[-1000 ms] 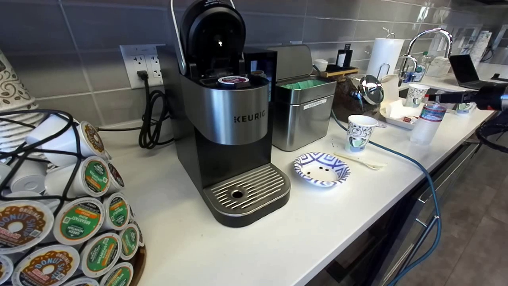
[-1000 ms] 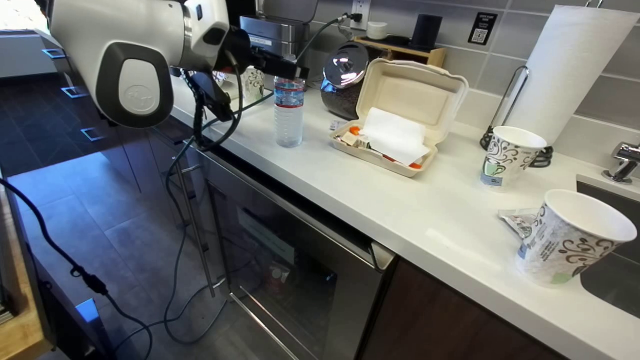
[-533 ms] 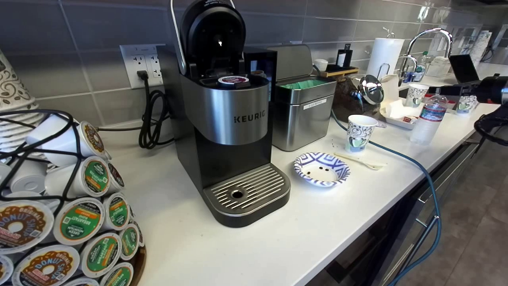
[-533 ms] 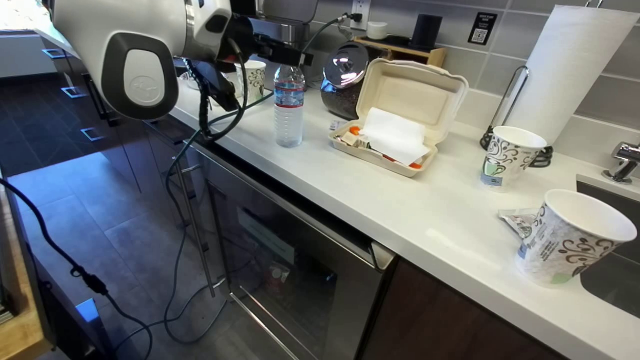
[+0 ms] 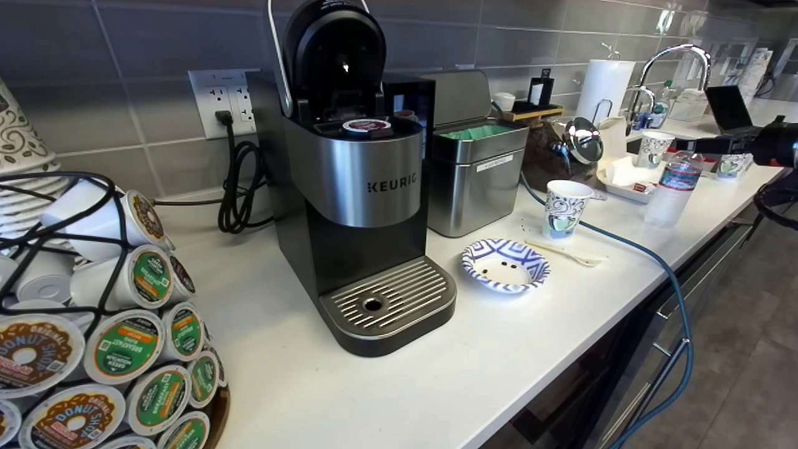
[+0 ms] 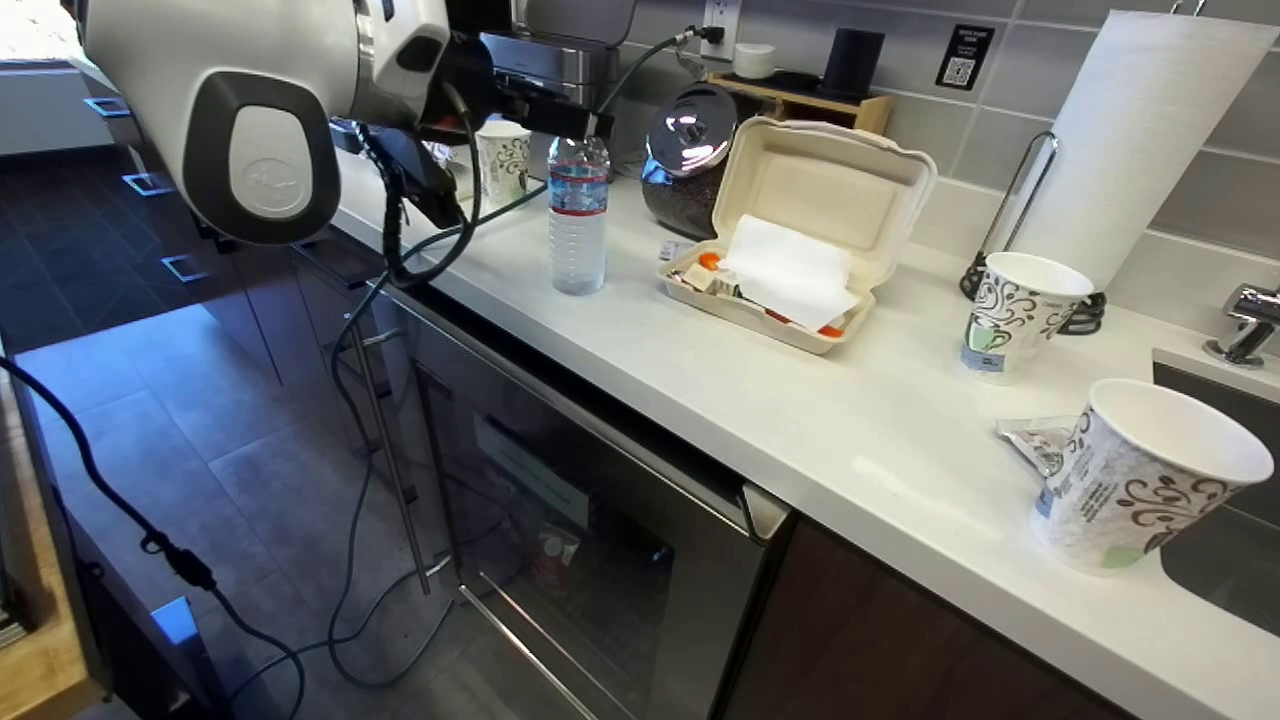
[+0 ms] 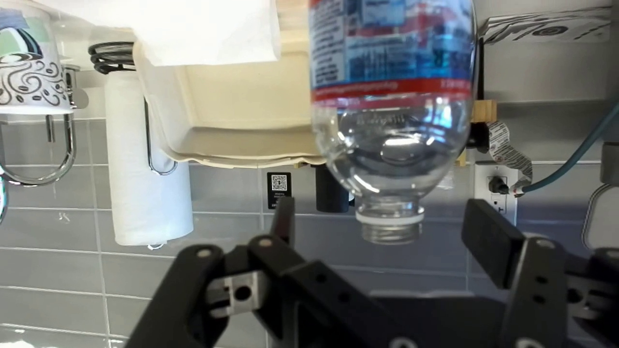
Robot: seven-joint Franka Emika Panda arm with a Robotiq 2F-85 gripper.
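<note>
The claw has its two fingers spread wide, up by the top of the water bottle. In the wrist view, the bottle's neck shows between them, with a gap on each side. The bottle stands upright on the white counter. Near the bottle are a tan food box, a round jar and a paper cup. Farther from the bottle are the paper towels and coffee maker.

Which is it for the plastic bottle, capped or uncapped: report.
Uncapped: in the wrist view, the plastic bottle ends in a clear, bare mouth beyond its white ring.
</note>
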